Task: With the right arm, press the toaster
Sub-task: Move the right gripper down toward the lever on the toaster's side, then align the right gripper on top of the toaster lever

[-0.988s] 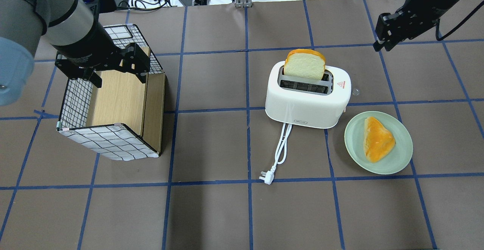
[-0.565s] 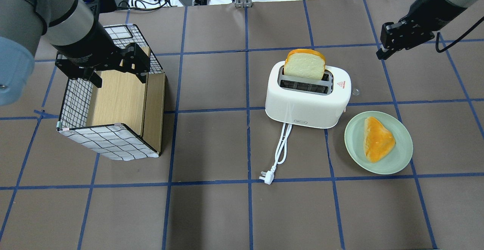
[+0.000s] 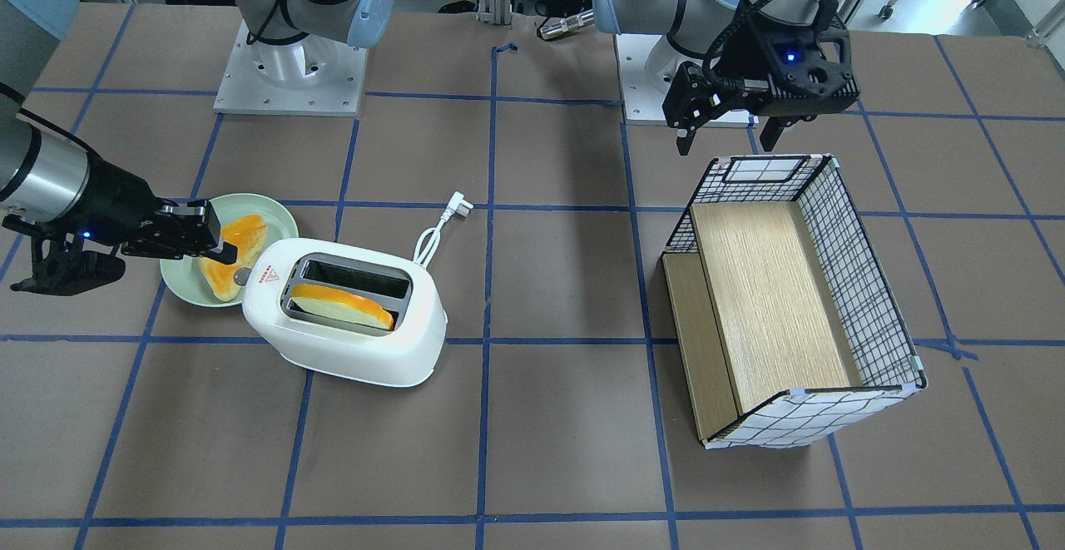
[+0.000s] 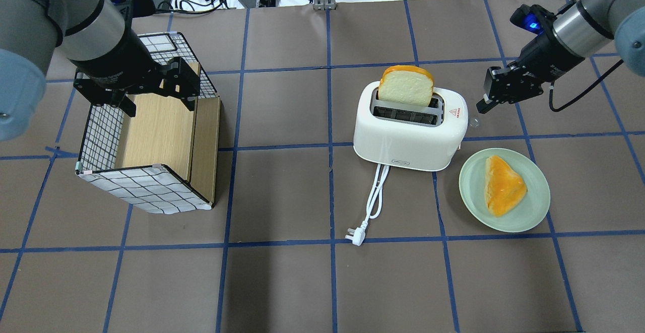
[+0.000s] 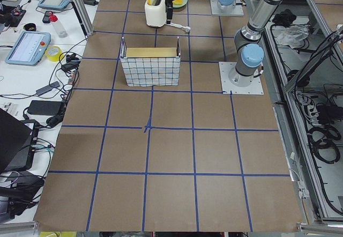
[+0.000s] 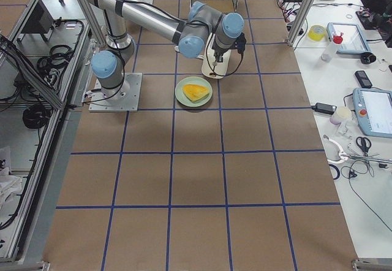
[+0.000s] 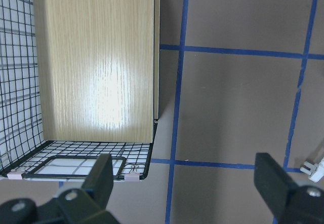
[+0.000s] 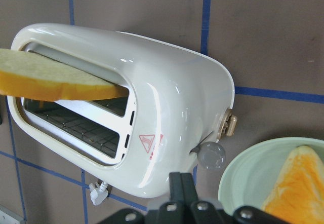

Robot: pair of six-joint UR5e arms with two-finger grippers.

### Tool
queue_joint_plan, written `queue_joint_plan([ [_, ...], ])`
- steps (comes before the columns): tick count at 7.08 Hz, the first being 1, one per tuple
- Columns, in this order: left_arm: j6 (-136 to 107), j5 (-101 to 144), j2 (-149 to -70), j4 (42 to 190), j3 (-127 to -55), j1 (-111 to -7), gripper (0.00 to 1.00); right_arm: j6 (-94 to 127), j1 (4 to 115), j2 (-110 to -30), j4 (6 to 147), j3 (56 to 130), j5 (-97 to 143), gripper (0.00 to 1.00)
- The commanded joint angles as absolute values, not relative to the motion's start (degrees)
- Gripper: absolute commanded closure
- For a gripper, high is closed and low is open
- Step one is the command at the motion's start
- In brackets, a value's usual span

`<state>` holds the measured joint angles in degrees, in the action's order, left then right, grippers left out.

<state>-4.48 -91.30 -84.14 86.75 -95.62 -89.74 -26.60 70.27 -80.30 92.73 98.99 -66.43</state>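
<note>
The white two-slot toaster (image 4: 408, 136) stands mid-table with a bread slice (image 4: 405, 86) upright in its far slot. It also shows in the front-facing view (image 3: 349, 342) and the right wrist view (image 8: 172, 97). My right gripper (image 4: 485, 102) is shut and empty, hovering just off the toaster's right end, apart from it. In the right wrist view its closed fingers (image 8: 181, 179) point at that end, where a beige lever (image 8: 230, 125) and a grey knob (image 8: 212, 155) sit. My left gripper (image 4: 151, 88) is open and empty above the wire basket (image 4: 101, 136).
A green plate (image 4: 536, 182) with an orange-crusted bread piece (image 4: 503, 184) lies right of the toaster's front, just under my right gripper's side. The white cord and plug (image 4: 355, 236) trail toward the front. The basket (image 3: 865, 284) lies on its side at left.
My right gripper has moved down and left, from the far right of the table to just beside the toaster's right end. The left arm has not moved.
</note>
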Motion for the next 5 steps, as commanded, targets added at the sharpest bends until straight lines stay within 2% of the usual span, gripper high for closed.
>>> queue_joint_plan([
  [1, -4.5, -91.3, -84.1, 86.7, -95.6, -89.7, 0.0, -30.4, 67.3, -78.8, 92.8, 99.5, -66.4, 1.0],
  [5, -4.5, -91.3, -84.1, 86.7, -95.6, -89.7, 0.0, -31.3, 66.4, -78.0, 92.6, 100.5, -60.4, 1.0],
])
